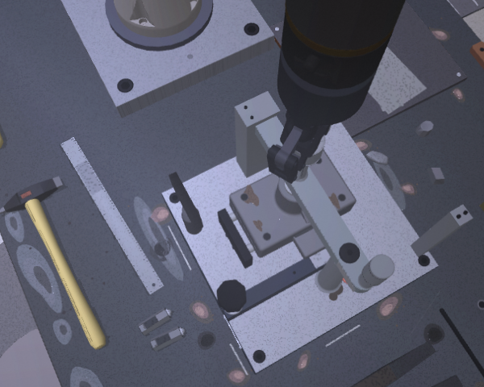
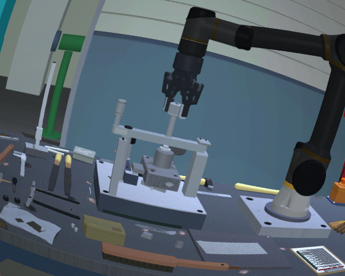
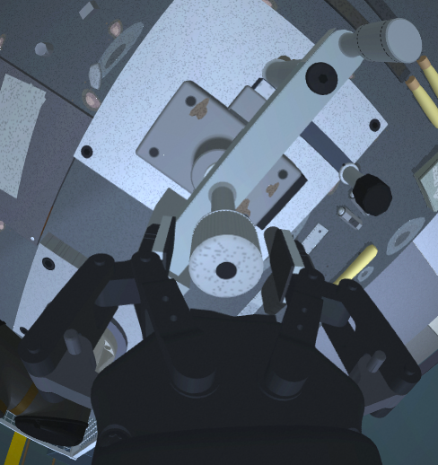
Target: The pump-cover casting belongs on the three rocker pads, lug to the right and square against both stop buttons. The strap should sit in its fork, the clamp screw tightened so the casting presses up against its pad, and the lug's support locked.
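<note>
My gripper (image 3: 224, 251) stands open around the knurled head of the clamp screw (image 3: 224, 259) and holds nothing. The screw (image 2: 173, 118) rises through the middle of the strap (image 2: 161, 137). The strap (image 1: 326, 216) spans the fixture from its pivot post to the forked post (image 2: 196, 169). The grey pump-cover casting (image 1: 275, 208) sits under the strap on the fixture plate, with its round boss below the screw. Its lug (image 1: 311, 243) points toward the black-knobbed slide bar (image 1: 271, 283). The rocker pads and stop buttons are hidden beneath the casting.
The robot's base plate (image 1: 167, 54) lies behind the fixture. A hammer (image 1: 54, 254) and a steel rule (image 1: 109, 212) lie to the left. A loose grey block (image 1: 440, 229) lies to the right. A wire brush (image 2: 161, 258) and a tan box (image 2: 104, 230) lie along the bench's near edge.
</note>
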Motion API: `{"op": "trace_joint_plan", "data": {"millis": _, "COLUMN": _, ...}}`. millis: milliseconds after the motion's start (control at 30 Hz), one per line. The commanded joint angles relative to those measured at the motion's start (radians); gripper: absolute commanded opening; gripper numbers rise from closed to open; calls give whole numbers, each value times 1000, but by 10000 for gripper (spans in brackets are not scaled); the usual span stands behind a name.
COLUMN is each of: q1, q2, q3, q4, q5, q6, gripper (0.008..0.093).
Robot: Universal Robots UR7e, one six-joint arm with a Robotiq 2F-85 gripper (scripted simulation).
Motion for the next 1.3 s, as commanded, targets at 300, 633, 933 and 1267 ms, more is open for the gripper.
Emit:
{"op": "trace_joint_plan", "data": {"millis": 300, "q1": 0, "q2": -4, "q3": -14, "q4": 16, "q5": 0, "q6": 0, "gripper": 640}}
{"op": "trace_joint_plan", "data": {"millis": 633, "q1": 0, "q2": -15, "q3": -62, "q4": 76, "q5": 0, "q6": 0, "gripper": 640}}
{"op": "trace_joint_plan", "data": {"millis": 933, "q1": 0, "q2": -23, "q3": -111, "q4": 133, "q5": 0, "q6": 0, "gripper": 640}}
{"op": "trace_joint_plan", "data": {"millis": 1267, "q1": 0, "q2": -25, "q3": -133, "q4": 158, "q5": 0, "q6": 0, "gripper": 640}}
